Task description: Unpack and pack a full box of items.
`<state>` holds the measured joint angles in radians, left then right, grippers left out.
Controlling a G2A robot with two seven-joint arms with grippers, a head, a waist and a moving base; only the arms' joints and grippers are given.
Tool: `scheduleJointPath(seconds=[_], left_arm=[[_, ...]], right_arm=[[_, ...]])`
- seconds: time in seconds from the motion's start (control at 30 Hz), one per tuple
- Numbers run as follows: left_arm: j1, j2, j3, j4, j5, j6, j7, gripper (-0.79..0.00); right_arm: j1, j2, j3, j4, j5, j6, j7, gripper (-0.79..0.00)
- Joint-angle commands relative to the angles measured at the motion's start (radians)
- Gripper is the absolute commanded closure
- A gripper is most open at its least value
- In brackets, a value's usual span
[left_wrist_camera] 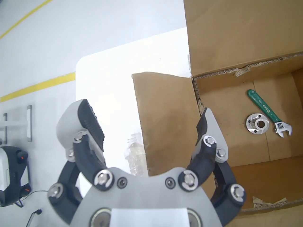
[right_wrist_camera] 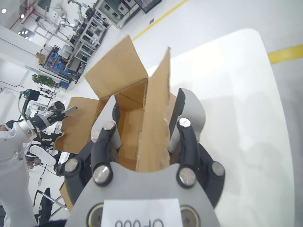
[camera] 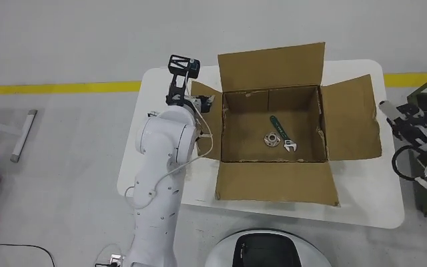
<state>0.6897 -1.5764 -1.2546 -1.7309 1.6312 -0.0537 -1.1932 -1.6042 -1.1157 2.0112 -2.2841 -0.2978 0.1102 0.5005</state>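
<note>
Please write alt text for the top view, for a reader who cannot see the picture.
An open cardboard box stands on a white table, its four flaps spread out; inside lie a green-handled wrench and a round metal flange. The left gripper hangs by the flap on the robot's left.

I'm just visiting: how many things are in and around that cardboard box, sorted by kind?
Cardboard box: 1, open
Green-handled wrench: 1, inside the box
Round metal flange: 1, inside the box
Clear plastic bottle: 1, on the table beside a box flap
Total: 4
</note>
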Motion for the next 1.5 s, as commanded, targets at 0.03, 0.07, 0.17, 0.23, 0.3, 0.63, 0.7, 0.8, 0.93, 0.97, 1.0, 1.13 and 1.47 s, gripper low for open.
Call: scheduleJointPath(seconds=[0.03,0.07,0.17,0.23,0.3,0.63,0.7,0.8,0.93,0.97,1.0,1.13,1.47], left_arm=[[-0.006,0.001,-0.004,-0.007,0.004,-0.002,-0.002,-0.785],[-0.006,0.001,-0.008,-0.01,0.006,-0.003,-0.001,-0.785],[-0.006,0.003,-0.022,-0.02,0.008,-0.001,0.008,-0.785],[-0.005,0.004,-0.031,-0.024,0.005,0.004,0.018,-0.785],[-0.004,0.005,-0.038,-0.025,-0.001,0.001,0.027,-0.785],[-0.059,0.011,-0.024,0.003,0.006,-0.129,0.039,-0.785],[-0.059,0.011,-0.024,0.003,0.006,-0.129,0.039,-0.785],[-0.059,0.011,-0.024,0.003,0.006,-0.129,0.039,-0.785],[-0.059,0.011,-0.024,0.003,0.006,-0.129,0.039,-0.785],[-0.059,0.011,-0.024,0.003,0.006,-0.129,0.039,-0.785],[-0.059,0.011,-0.024,0.003,0.006,-0.129,0.039,-0.785],[-0.059,0.011,-0.024,0.003,0.006,-0.129,0.039,-0.785],[-0.059,0.011,-0.024,0.003,0.006,-0.129,0.039,-0.785]], right_arm=[[0.035,0.004,0.005,-0.053,-0.007,-0.018,0.011,-0.785],[0.055,0.007,-0.005,-0.066,-0.004,-0.029,0.022,-0.785],[0.116,0.014,-0.065,-0.066,-0.005,-0.079,0.061,-0.366],[0.149,0.02,-0.139,-0.066,-0.051,-0.075,0.107,0.0],[0.184,0.024,-0.234,-0.066,-0.123,-0.065,0.145,0.0],[0.371,0.024,-0.671,0.104,-0.624,-0.029,0.274,0.0],[0.371,0.024,-0.671,0.104,-0.624,-0.029,0.274,0.0],[0.371,0.024,-0.671,0.104,-0.624,-0.029,0.274,0.0],[0.371,0.024,-0.671,0.104,-0.624,-0.029,0.274,0.0],[0.371,0.024,-0.671,0.104,-0.624,-0.029,0.274,0.0],[0.371,0.024,-0.671,0.104,-0.624,-0.029,0.274,0.0],[0.371,0.024,-0.671,0.104,-0.624,-0.029,0.274,0.0],[0.371,0.024,-0.671,0.104,-0.624,-0.029,0.274,0.0]])
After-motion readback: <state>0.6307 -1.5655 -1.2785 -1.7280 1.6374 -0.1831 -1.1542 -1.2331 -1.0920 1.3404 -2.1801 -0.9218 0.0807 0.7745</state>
